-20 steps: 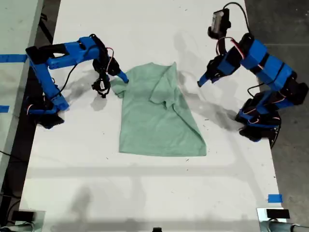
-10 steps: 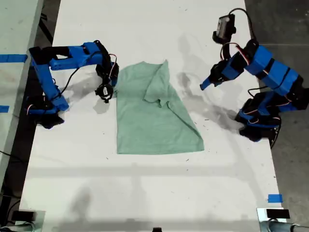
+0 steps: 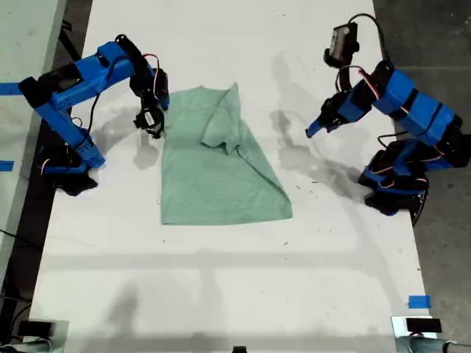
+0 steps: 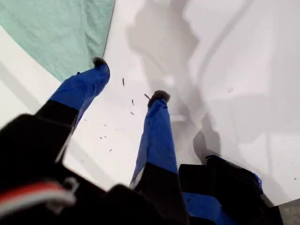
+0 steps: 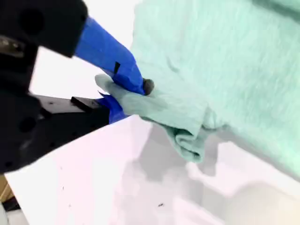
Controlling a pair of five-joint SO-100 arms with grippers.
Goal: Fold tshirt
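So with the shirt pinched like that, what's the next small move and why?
Probably lift my second end effector a little and carry the pinched edge across the tshirt toward the exterior view's right. It is shut on a bunched fold of cloth, while my first end effector is open over bare table, holding nothing.

A white table (image 3: 221,294) carries the pale green tshirt (image 3: 217,176), which lies partly folded (one side turned over itself), with small dark specks scattered on the bare surface around it.
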